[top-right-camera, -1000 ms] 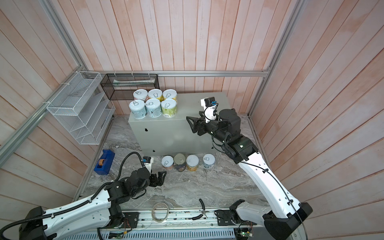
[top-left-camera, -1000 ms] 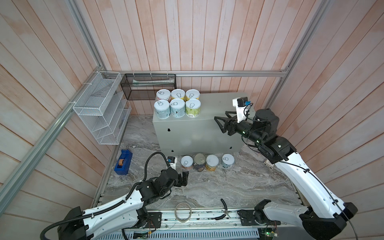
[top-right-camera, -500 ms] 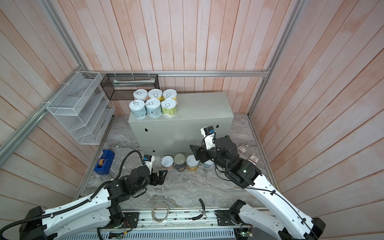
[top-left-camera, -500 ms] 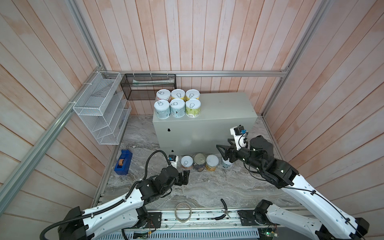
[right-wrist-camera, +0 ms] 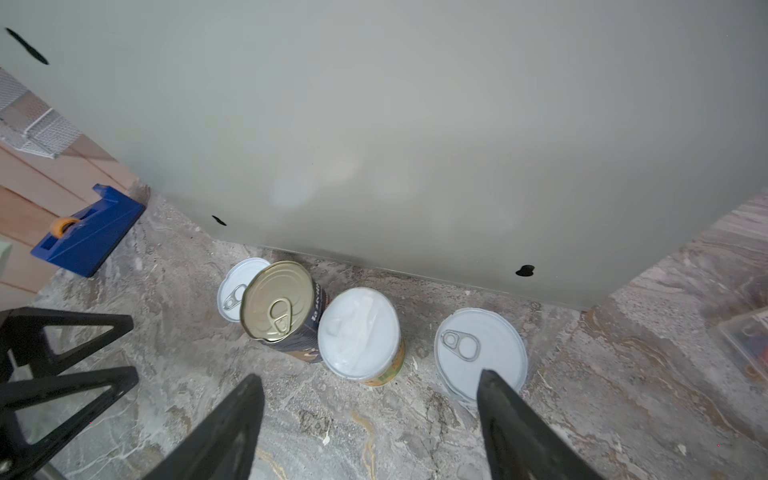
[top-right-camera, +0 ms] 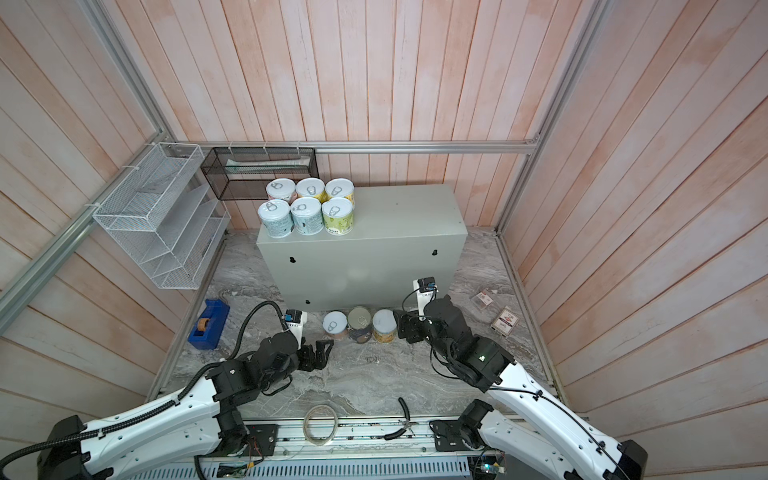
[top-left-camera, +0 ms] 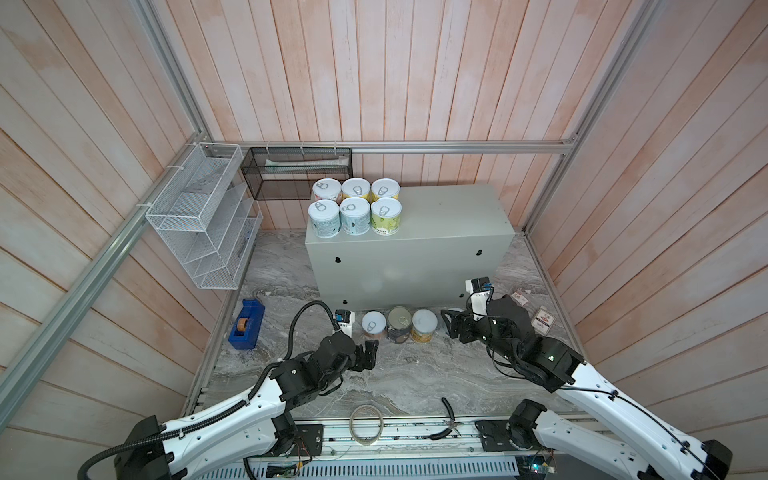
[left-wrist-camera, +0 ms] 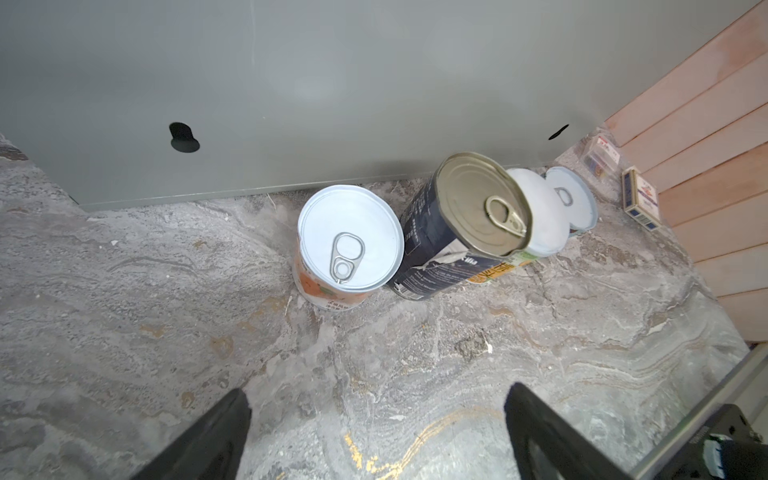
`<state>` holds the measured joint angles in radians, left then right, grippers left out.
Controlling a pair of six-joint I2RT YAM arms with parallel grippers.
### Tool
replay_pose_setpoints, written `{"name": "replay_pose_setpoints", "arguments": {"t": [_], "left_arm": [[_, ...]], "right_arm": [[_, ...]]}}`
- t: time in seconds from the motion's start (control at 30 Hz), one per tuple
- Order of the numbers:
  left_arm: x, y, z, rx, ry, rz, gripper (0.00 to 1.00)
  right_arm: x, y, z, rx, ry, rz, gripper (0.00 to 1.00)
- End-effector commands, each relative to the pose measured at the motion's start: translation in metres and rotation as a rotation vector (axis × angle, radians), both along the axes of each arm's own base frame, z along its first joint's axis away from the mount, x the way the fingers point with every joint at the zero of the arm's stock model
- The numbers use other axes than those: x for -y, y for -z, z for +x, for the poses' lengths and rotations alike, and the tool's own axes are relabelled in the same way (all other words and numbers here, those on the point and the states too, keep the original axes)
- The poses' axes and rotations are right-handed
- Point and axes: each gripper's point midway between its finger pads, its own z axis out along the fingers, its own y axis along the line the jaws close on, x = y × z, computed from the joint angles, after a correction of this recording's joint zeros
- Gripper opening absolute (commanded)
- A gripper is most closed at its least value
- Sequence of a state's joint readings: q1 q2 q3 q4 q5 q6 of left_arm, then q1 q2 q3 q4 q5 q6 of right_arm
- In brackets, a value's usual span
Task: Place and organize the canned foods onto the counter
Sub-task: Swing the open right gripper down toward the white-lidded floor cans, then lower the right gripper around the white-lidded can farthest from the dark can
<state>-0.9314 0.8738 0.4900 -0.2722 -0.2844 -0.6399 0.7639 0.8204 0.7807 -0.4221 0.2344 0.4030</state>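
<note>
Claws: right claw (right-wrist-camera: 370, 374) spread, empty; left claw (left-wrist-camera: 377, 388) spread, empty | Cans: six cans (top-left-camera: 354, 210) grouped at left end of worktop (top-left-camera: 449, 216); four cans (right-wrist-camera: 359, 332) on floor (top-left-camera: 399, 382) along worktop's front | Next, likely: centre right claw over end can (right-wrist-camera: 478, 345); sink below lid rim; clench squarely

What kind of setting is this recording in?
Likely a staged test cell, not a real kitchen: plank walls on an aluminium frame, a grey metal box as counter, wire racks on the walls.
</note>
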Motion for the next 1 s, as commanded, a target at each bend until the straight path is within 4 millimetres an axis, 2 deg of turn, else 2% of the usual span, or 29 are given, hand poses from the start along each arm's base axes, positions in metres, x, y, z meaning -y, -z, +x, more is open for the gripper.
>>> {"name": "replay_pose_setpoints", "arguments": {"t": [0.0, 0.2, 0.43, 0.7, 0.97], "left_arm": [[0.004, -0.003, 0.003, 0.003, -0.004, -0.022, 0.97], [0.009, -0.001, 0.005, -0.001, 0.004, -0.019, 0.97], [0.007, -0.002, 0.007, 0.011, -0.004, -0.006, 0.97], [0.0, 0.007, 0.003, -0.003, -0.022, -0.014, 0.97], [-0.004, 0.003, 0.005, 0.022, -0.031, 0.002, 0.97]], "right_arm": [[0.011, 0.014, 0.007, -0.024, 0.078, -0.039, 0.82], [0.01, 0.034, 0.009, -0.062, 0.089, -0.036, 0.87], [0.022, 0.046, 0.015, -0.088, 0.139, 0.012, 0.88], [0.039, 0.062, 0.02, -0.16, 0.211, 0.039, 0.92], [0.044, 0.089, 0.023, -0.223, 0.257, 0.016, 0.93]]}}
